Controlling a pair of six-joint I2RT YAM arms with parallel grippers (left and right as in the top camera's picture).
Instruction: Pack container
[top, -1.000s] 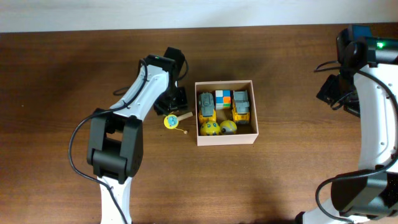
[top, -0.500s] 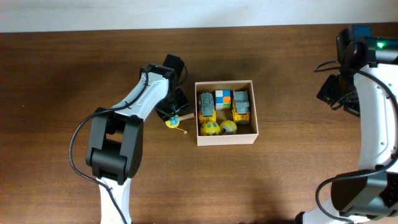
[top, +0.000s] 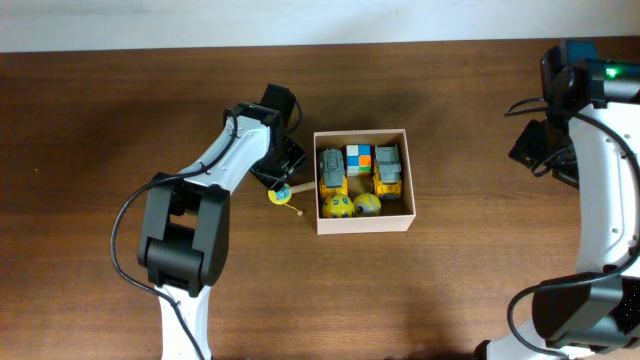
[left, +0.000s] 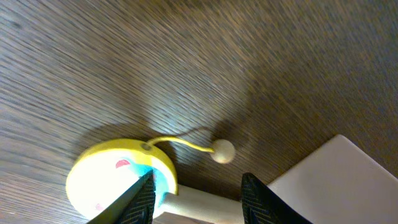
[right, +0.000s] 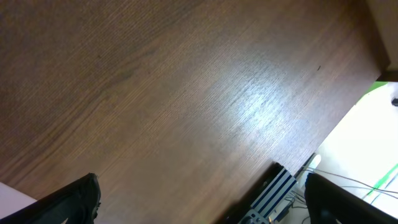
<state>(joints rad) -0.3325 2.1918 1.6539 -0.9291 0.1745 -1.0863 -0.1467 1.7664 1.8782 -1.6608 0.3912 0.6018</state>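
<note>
White square cardboard box (top: 365, 223), tan inside, lidless, sits mid-desk. Packed so far: two grey-and-yellow toy trucks (top: 332, 168), a multicolour cube (top: 359, 158) between them, and two yellow balls (top: 336, 207) in the front row.

Just outside the box's left wall, on the brown wooden desk (top: 100, 150), lies a yellow round hand-drum toy (left: 112, 183) with a pale wooden handle (left: 205, 204) and a bead on a string (left: 222, 151).

Left tool (left: 199, 186) is down over the toy. Its fingers are apart, one over the disc and the other over the handle. Can't tell whether they touch it; not clamped as far as visible. Right tool (right: 205, 199) is spread wide over bare desk, well apart from the box, holding nothing.

Step in hand, as I judge it: grasp the drum toy. To do it well:
- centre the fingers on the handle, not on the disc rim
- squeeze firmly before lifting
- mind the loose bead so it clears the box wall
- aim for the free front-right space inside
</note>
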